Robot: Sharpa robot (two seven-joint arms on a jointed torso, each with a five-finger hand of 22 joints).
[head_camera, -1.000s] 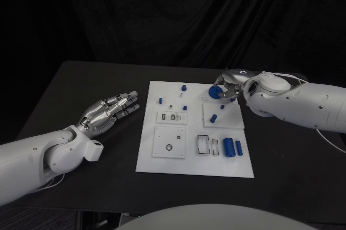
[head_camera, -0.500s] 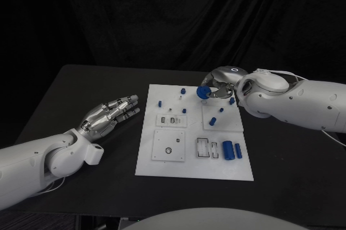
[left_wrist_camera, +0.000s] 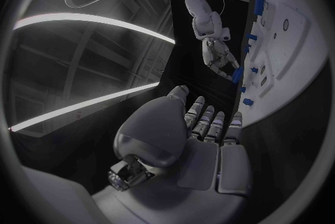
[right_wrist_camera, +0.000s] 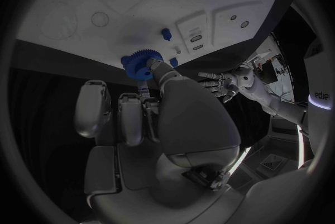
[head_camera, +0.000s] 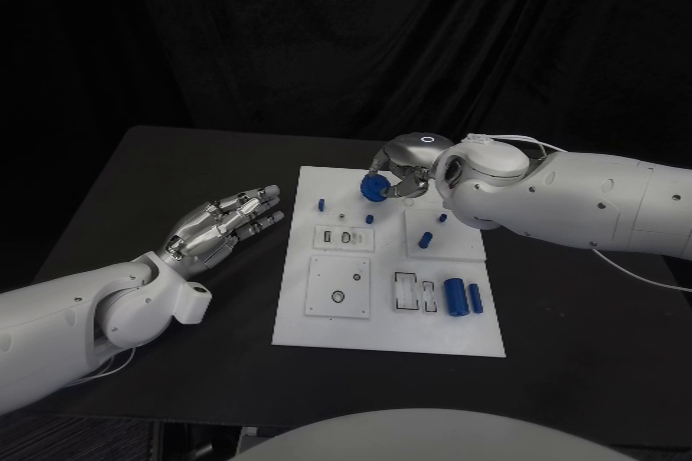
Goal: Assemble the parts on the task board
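A small blue toothed gear (head_camera: 374,187) is pinched in the fingers of the silver right hand (head_camera: 395,175) above the far edge of the white rectangular task board (head_camera: 389,331), at roughly twelve o'clock from the board's centre. Over the past second the gear has been carried from the two o'clock corner leftward along that far edge, which suggests a post at the far side is being approached; the exact target is hard to make out. The silver left hand (head_camera: 219,224) is held open and empty, fingers spread, over the black table (head_camera: 173,161) at nine o'clock, unmoved. Two blue cylinders (head_camera: 464,295) are left lying at four o'clock.
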